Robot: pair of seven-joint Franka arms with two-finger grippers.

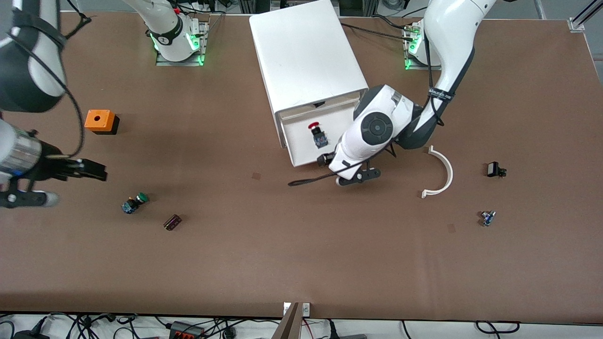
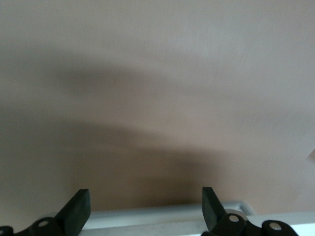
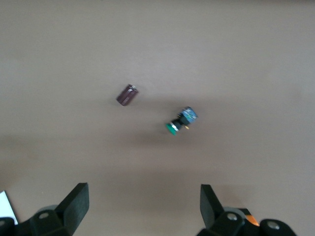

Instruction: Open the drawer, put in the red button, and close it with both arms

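The white cabinet (image 1: 306, 56) stands mid-table. Its top drawer (image 1: 301, 153) is pulled out toward the front camera. The red button (image 1: 316, 132) lies inside the drawer, red cap toward the cabinet. My left gripper (image 1: 326, 160) is at the drawer's front edge, mostly hidden under its own wrist. In the left wrist view the gripper (image 2: 146, 206) is open, with the drawer's white rim (image 2: 162, 216) between its fingers. My right gripper (image 1: 94, 169) is open and empty over the table at the right arm's end; it also shows in the right wrist view (image 3: 144, 204).
An orange box with a hole (image 1: 100, 120) and a green-capped button (image 1: 135, 202) lie near my right gripper, with a dark purple cylinder (image 1: 172, 222) beside the button. A white curved piece (image 1: 425, 192) and two small parts (image 1: 493, 169) (image 1: 487, 217) lie toward the left arm's end.
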